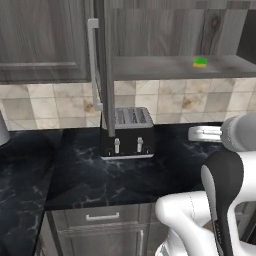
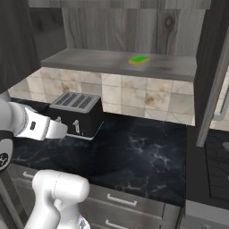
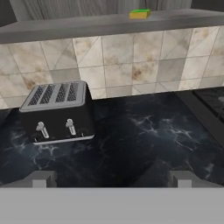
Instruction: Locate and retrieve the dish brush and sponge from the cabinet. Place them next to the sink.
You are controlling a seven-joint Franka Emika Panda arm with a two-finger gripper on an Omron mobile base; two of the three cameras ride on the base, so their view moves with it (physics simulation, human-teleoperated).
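One sponge point(image 1: 200, 62) is seen lying flat on the cabinet point(image 1: 150, 30) shelf, green face up with a yellow layer below, near the shelf's front edge and toward its right end in the left base view. The same sponge is marked in the right base view point(image 2: 139, 59) and at the top of the hand view point(image 3: 139, 14). One cabinet door point(image 1: 103, 65) stands swung open, edge-on, with one long vertical silver bar handle point(image 1: 93, 62).

One black toaster point(image 1: 128, 132) with four slots and two levers is set on the dark marbled surface point(image 1: 75, 175), close to the tiled back wall and below the shelf's left part. It is well apart from the sponge, which sits higher and further right.

One claw point(image 3: 111, 179) is shown low in the hand view, its two fingertips point(image 3: 41, 178) spread wide apart with nothing between them. It hangs over the surface in front of the toaster, touching neither toaster nor sponge. The white arm point(image 2: 31, 125) reaches in from the left in the right base view, beside the toaster's left end.

One drawer point(image 1: 102, 216) with a bar pull is seen under the surface's front edge. A dark cooktop point(image 2: 219, 165) lies at the surface's right end.
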